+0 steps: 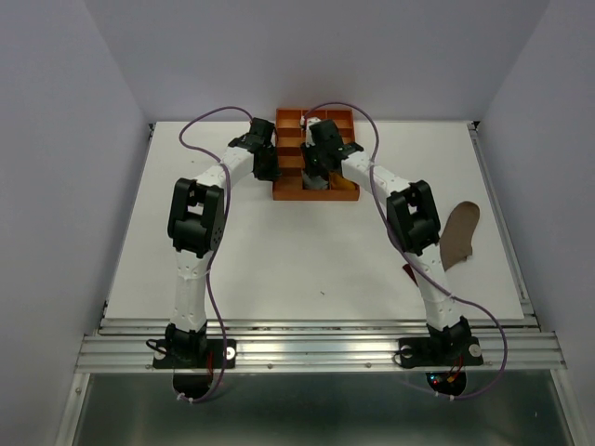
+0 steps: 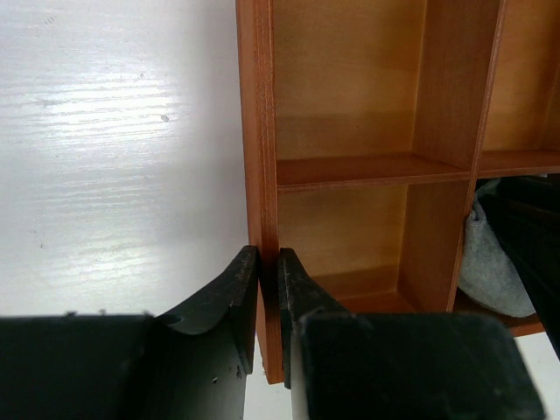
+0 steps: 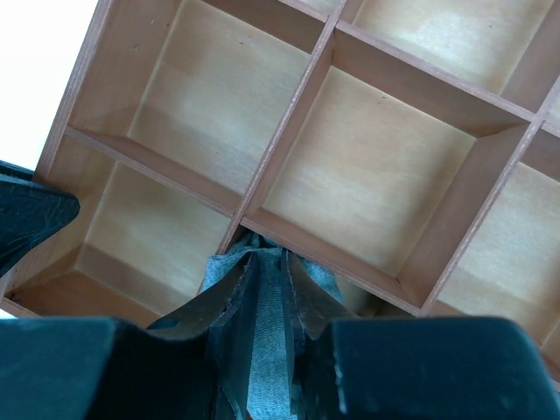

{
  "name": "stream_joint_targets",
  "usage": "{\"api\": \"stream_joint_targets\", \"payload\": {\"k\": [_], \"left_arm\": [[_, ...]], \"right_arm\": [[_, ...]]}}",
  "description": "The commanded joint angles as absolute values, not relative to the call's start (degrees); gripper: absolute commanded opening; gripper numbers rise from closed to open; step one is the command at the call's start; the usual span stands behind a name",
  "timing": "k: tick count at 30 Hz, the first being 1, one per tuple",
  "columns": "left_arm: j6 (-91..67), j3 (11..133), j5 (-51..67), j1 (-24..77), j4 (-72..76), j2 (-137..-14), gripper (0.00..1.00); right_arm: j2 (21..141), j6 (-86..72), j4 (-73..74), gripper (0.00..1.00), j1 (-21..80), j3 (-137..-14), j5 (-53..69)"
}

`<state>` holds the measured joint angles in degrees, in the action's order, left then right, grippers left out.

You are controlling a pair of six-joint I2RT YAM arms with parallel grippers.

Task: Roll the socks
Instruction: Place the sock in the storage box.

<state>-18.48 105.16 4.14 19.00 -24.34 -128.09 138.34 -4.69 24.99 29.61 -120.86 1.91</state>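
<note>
The orange compartmented tray (image 1: 290, 125) stands at the back middle of the table. My left gripper (image 2: 269, 258) is shut on the tray's left wall (image 2: 258, 131), one finger on each side. My right gripper (image 3: 271, 262) reaches into a near compartment of the tray (image 3: 289, 131) and is shut on a grey sock (image 3: 268, 359), whose fabric bunches round the fingers. In the left wrist view the same grey sock (image 2: 490, 262) shows in the neighbouring compartment. A taupe-brown sock (image 1: 460, 232) lies flat on the table at the right, beside the right arm. A mustard sock lies in the near compartment beside the grey sock.
The tray's other compartments (image 3: 367, 184), save the one with the mustard sock, show bare wood. White table (image 1: 307, 269) spreads in front of the tray between both arms. The left gripper's dark tip (image 3: 31, 219) shows at the tray's left edge in the right wrist view. Grey walls enclose the table.
</note>
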Motion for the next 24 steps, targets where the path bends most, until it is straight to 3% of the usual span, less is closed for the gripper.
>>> {"api": "stream_joint_targets", "payload": {"k": [1, 10, 14, 15, 17, 21, 22, 23, 24], "left_arm": [[-19.25, 106.79, 5.89, 18.81, -22.32, -130.34, 0.00], [-20.30, 106.52, 5.80, 18.81, -22.15, -129.90, 0.00], [-21.09, 107.05, 4.93, 18.72, -21.80, -129.38, 0.00], [-21.44, 107.66, 4.31, 18.63, -22.23, -129.29, 0.02], [-22.06, 107.49, 3.43, 18.72, -21.37, -128.33, 0.10], [-21.97, 107.75, 2.03, 18.63, -20.39, -126.31, 0.42], [-21.80, 107.93, 2.02, 18.63, -20.39, -125.86, 0.46], [-21.88, 108.28, 1.67, 18.63, -20.39, -125.42, 0.51], [-21.80, 108.63, 1.41, 18.63, -20.65, -124.46, 0.54]], "right_arm": [[142.64, -4.13, 26.28, 0.24, 29.79, -122.61, 1.24], [139.31, -5.10, 26.19, 0.32, 29.79, -123.66, -6.94], [134.83, -5.09, 25.84, 0.49, 29.79, -124.45, -10.28], [133.00, -4.84, 25.93, 0.58, 29.79, -124.80, -10.63], [131.05, -5.71, 25.75, 0.60, 29.79, -124.72, -12.21], [125.09, -6.77, 25.66, 0.74, 29.79, -122.79, -11.69], [124.02, -6.77, 25.58, 0.77, 29.79, -121.48, -11.25], [122.88, -7.03, 25.49, 1.00, 29.79, -120.86, -11.08], [121.91, -7.03, 25.49, 1.00, 29.79, -120.24, -10.73]]}}
